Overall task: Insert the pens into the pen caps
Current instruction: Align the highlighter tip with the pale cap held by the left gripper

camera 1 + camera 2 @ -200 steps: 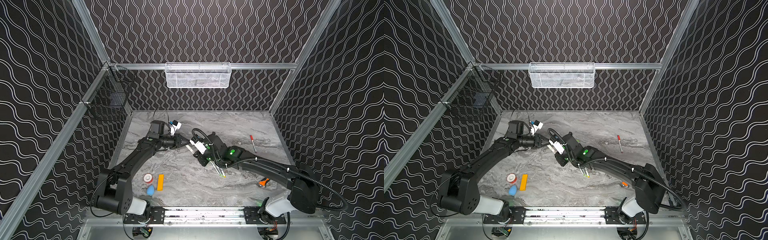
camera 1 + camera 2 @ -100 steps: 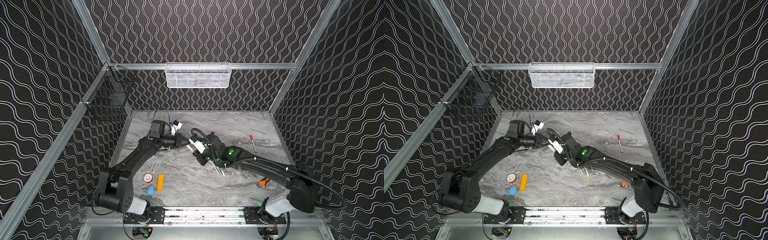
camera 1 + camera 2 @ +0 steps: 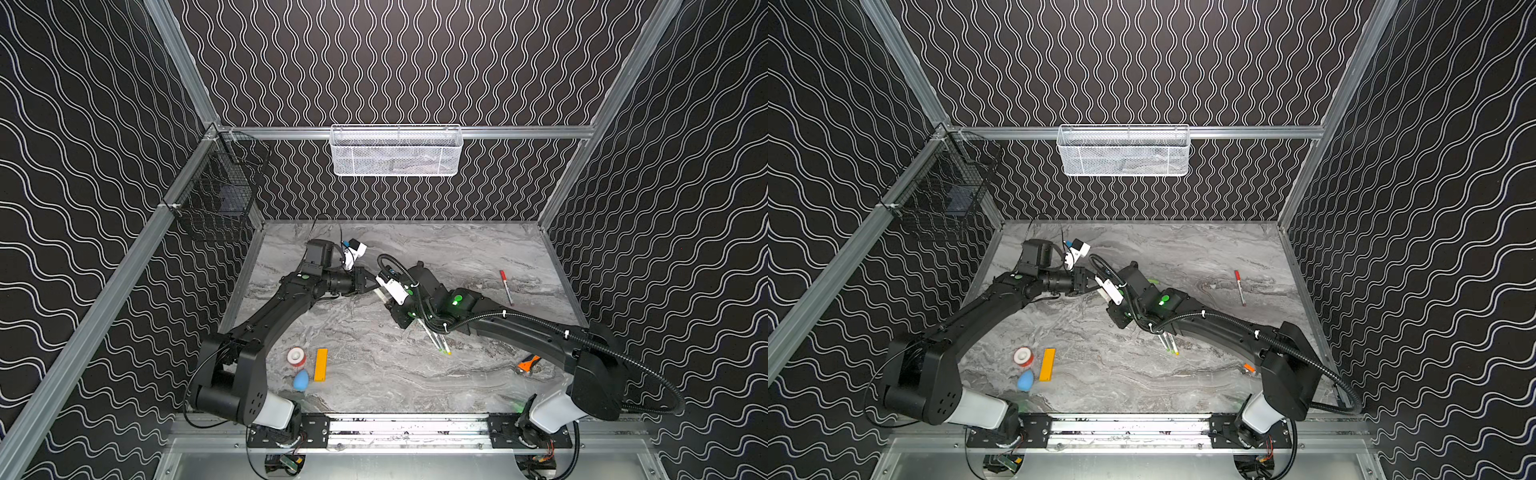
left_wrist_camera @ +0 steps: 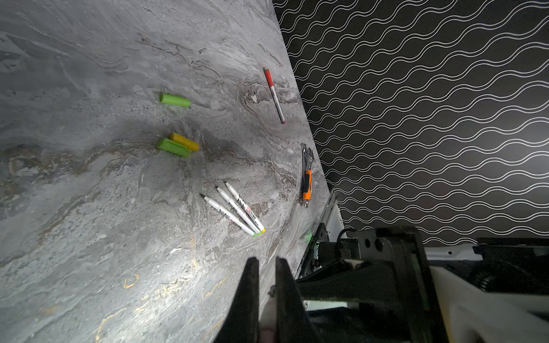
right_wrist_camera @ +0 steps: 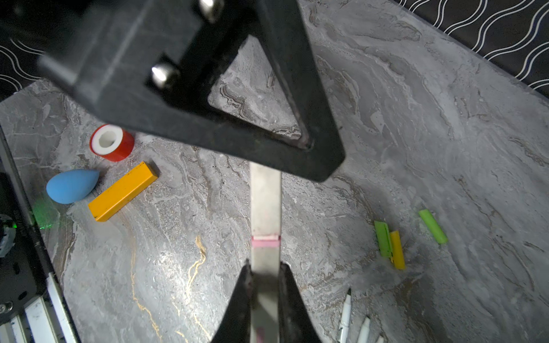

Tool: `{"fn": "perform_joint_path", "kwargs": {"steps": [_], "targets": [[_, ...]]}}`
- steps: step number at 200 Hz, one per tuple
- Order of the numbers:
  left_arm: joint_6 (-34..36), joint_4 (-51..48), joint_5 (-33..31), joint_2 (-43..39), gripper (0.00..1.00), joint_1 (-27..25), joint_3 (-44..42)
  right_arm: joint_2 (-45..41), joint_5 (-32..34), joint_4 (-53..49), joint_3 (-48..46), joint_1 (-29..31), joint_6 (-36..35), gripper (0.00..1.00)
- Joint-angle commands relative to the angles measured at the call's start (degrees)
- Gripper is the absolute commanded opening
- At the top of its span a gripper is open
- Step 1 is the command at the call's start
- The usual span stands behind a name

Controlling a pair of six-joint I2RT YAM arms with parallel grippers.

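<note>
A pale pen [image 5: 265,205] with a pink band is held off the table between both arms. My right gripper [image 5: 265,267] is shut on one part of it. The left gripper [image 4: 265,262] [image 3: 369,282] is shut on its other end, seen as a pale pinkish piece deep between the fingers. Three uncapped pens [image 4: 237,212] [image 3: 438,343] [image 3: 1169,344] lie side by side under the right arm. A red-capped pen [image 3: 506,286] [image 4: 274,95] lies at the right. A green cap [image 4: 175,99] [image 5: 432,226] lies alone; another green cap [image 4: 173,147] touches a yellow cap [image 4: 184,141].
A red tape roll [image 3: 296,357], a blue egg shape [image 3: 301,380] and an orange bar [image 3: 320,364] lie at the front left. An orange-handled tool [image 3: 527,363] lies by the right arm's base. A white mesh basket [image 3: 397,151] and a black wire basket [image 3: 220,199] hang on the walls.
</note>
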Motion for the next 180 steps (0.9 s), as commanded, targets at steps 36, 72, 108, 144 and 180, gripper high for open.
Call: {"fn": "perform_joint_path", "kwargs": {"steps": [36, 72, 108, 144, 180], "targets": [[1.12, -2.79, 3.1, 0.35, 0.28, -0.53, 0.08, -0.1, 2.96, 6.62, 0.1, -0.04, 0.73, 0.04], [1.27, -2.77, 3.18, 0.28, 0.35, -0.52, 0.08, 0.34, 3.04, 6.48, 0.05, -0.04, 0.82, 0.04], [1.35, -2.81, 2.8, 0.05, 0.14, -0.53, -0.07, 0.39, 2.82, 6.53, 0.4, -0.04, 0.82, 0.05], [1.61, -3.14, 2.36, -0.34, 0.0, -0.53, -0.04, 0.14, 2.93, 6.47, 0.4, -0.02, 1.08, 0.07], [1.98, -3.43, 1.34, -0.91, 0.0, -0.53, 0.08, 0.07, 2.31, 5.65, -0.85, -0.06, 2.78, 0.22]]}}
